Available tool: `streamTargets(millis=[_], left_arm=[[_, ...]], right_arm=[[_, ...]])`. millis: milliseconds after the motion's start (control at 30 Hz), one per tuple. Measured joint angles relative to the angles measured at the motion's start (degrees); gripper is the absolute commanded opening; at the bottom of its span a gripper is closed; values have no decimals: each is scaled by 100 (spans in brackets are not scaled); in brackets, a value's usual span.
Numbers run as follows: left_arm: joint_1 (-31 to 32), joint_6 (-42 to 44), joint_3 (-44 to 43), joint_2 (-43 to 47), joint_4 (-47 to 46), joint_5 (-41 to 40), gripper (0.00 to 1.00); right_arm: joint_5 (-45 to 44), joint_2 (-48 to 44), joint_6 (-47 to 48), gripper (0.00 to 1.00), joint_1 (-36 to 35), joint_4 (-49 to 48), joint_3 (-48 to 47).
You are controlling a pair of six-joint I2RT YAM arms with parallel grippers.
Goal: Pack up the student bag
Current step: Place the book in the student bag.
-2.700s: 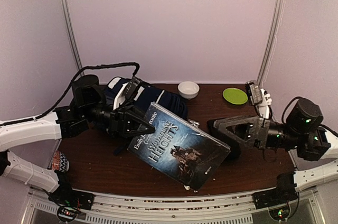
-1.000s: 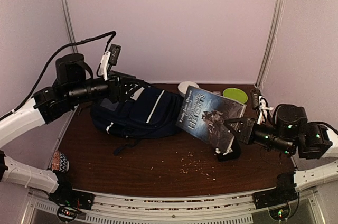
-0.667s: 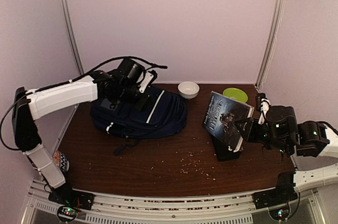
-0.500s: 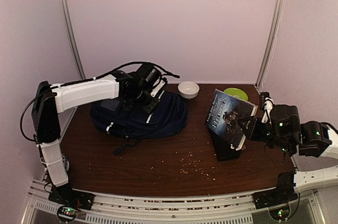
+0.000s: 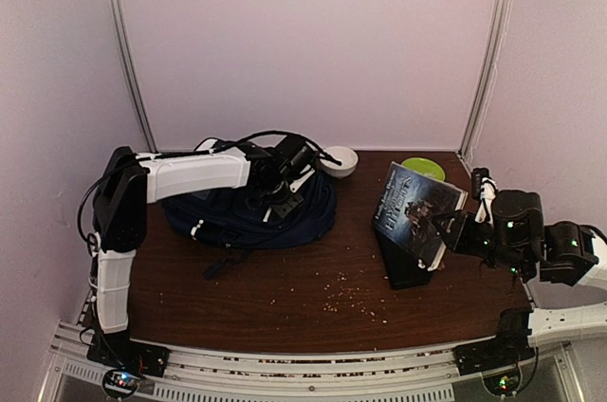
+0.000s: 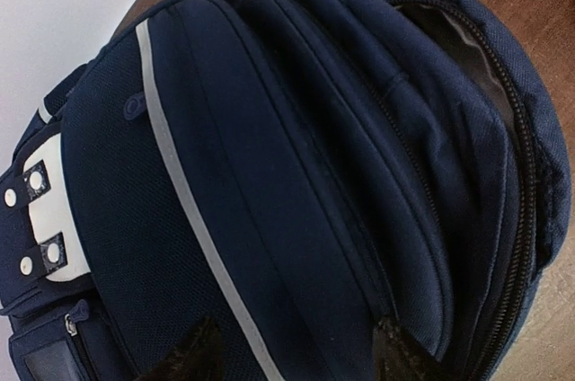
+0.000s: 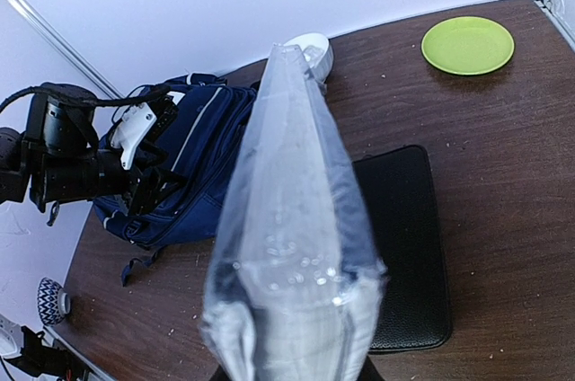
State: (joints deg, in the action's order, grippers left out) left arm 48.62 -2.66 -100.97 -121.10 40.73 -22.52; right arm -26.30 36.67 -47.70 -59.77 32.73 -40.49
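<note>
"So, starting at the left: what is that arm doing?"

"Its end effector [image 5: 282, 195] hangs over the bag [image 5: 228, 217] with its fingers [image 6: 193, 356] spread wide, gripping nothing. The bag lies front-up at the back left of the table [image 5: 266, 298]. The left wrist view shows the main zip [image 6: 512, 156] parted along the bag's right-hand side."

"And the step in hand, as you read it?"

"Opening the mouth for the book, I'd judge. It would be best to pinch the upper lip by the zip edge, not the padded front panel, then lift and hold it there, because a slack mouth would likely catch a corner."

"Further right?"

"The right end effector [image 5: 448, 229] is clamped on the book [image 5: 415, 210], holding it on edge and tilted over a black pouch [image 5: 410, 267]. I cannot tell whether the two touch. The book should go in narrow edge first, lined up with the gap, and slowly — its plastic cover looks slippery, so a bump could twist it in the grip."

"The count?"

"One bag, one white bowl [image 5: 340, 159] near its right end, one book, one black pouch, and one green plate [image 5: 424, 169] at the back right. There are two arms. Crumbs [image 5: 346, 296] are scattered over the front middle of the table, too many to count."
</note>
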Motion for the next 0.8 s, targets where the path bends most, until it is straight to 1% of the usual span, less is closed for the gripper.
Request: streamTargets(millis=[500,633,667,733,767,800], left_arm=[[258,-66,87,55,-68,-120,98],[260,-70,52,-59,-11,-321,93],[258,-72,35,-122,-7,-369,91],[247,-81,7,-289,-4,-479,82],[243,-87,2,-376,0,-520,71],[240,-87,2,-452,-2,-568,48]], right_arm=[[221,94,-22,0,46,-190,146],[278,111,-31,0,46,-232,177],[295,111,-33,0,46,-245,177],[319,111,-46,0,46,-267,179],[332,111,-50,0,46,-284,184],[339,111,-52,0,46,-299,188]])
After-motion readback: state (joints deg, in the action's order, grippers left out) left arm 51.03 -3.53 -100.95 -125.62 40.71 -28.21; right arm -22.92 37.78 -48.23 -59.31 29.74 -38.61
